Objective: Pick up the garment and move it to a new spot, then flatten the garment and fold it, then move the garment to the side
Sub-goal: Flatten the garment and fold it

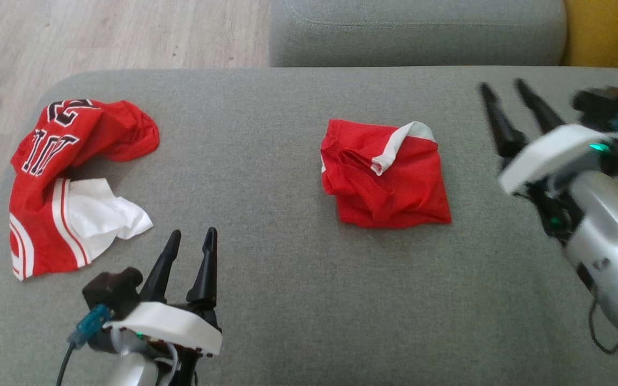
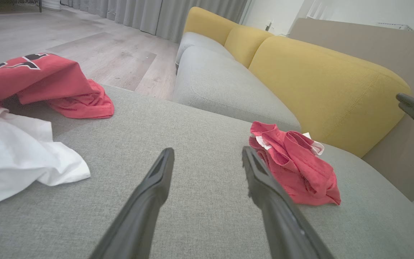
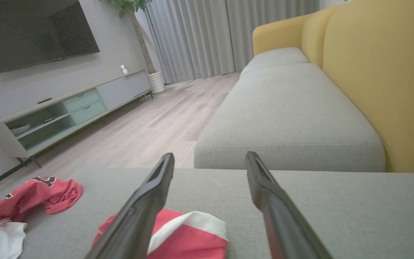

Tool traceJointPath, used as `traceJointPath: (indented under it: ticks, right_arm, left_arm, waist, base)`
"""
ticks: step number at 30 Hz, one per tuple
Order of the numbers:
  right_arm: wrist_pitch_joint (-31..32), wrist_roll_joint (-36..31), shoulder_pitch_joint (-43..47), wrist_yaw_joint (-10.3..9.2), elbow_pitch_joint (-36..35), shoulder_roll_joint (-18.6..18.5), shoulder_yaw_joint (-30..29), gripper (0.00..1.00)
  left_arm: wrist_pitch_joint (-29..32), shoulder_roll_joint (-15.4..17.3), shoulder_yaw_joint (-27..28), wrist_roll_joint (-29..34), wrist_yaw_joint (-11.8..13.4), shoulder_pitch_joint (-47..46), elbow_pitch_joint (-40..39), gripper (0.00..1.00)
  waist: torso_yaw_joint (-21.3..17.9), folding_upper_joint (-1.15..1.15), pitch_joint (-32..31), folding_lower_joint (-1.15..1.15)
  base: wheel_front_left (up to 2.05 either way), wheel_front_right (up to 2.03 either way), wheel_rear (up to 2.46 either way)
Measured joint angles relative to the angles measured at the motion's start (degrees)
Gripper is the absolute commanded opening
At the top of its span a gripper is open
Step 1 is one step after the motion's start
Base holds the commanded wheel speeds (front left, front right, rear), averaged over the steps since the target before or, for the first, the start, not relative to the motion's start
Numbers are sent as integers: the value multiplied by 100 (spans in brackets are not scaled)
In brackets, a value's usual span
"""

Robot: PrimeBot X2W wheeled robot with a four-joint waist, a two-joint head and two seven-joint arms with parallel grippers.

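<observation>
The garment [image 1: 387,179] is a small red piece with white trim, bunched into a rough square near the middle of the grey cushion [image 1: 287,300]. It also lies to the right of my left fingers in the left wrist view [image 2: 300,169] and under my right fingers in the right wrist view [image 3: 189,237]. My right gripper [image 1: 501,84] hovers open and empty to the garment's right, apart from it, and looks slightly blurred. Its jaws stand wide in its own view [image 3: 210,155]. My left gripper [image 1: 193,232] rests open and empty at the front left, with its jaws spread [image 2: 207,151].
A second red jersey [image 1: 67,182] with black lettering and white lining lies crumpled at the cushion's left end. A grey sofa seat [image 1: 416,32] with a yellow backrest [image 2: 318,90] stands behind. Wooden floor [image 1: 100,32] lies beyond the left edge.
</observation>
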Motion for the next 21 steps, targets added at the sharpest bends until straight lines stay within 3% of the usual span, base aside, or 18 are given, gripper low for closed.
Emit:
traceJointPath:
  ticks: [5, 6, 7, 8, 9, 21]
  right_arm:
    - [-20, -441, 545, 0, 116, 100, -480, 100]
    - [-20, -511, 625, 0, 160, 142, -546, 94]
    - [-20, -603, 678, 0, 233, 187, -569, 48]
    - [-20, -702, 709, 0, 313, 231, -568, 11]
    - [-20, -775, 710, 0, 400, 280, -568, 0]
    - [1044, -1018, 293, 0, 1262, 880, -155, 0]
  left_arm:
    - [-7, -4, -1, -41, 3, 4, -13, 100]
    - [-7, -4, -2, -41, 3, 4, -14, 100]
    - [-7, -4, -3, -41, 2, 3, -14, 100]
    - [-7, -4, -7, -41, 0, 3, -13, 100]
    - [-7, -4, -9, -41, -1, 3, -13, 100]
    - [-7, -47, -109, -90, -59, -97, 80, 100]
  waist:
    - [41, 0, 13, 0]
    - [57, 0, 18, 0]
    - [77, 0, 25, 0]
    - [99, 0, 32, 0]
    - [124, 0, 42, 0]
    - [585, 0, 347, 0]
  base:
    - [0, 0, 0]
    - [0, 0, 0]
    - [0, 0, 0]
    - [0, 0, 0]
    - [0, 0, 0]
    - [0, 0, 0]
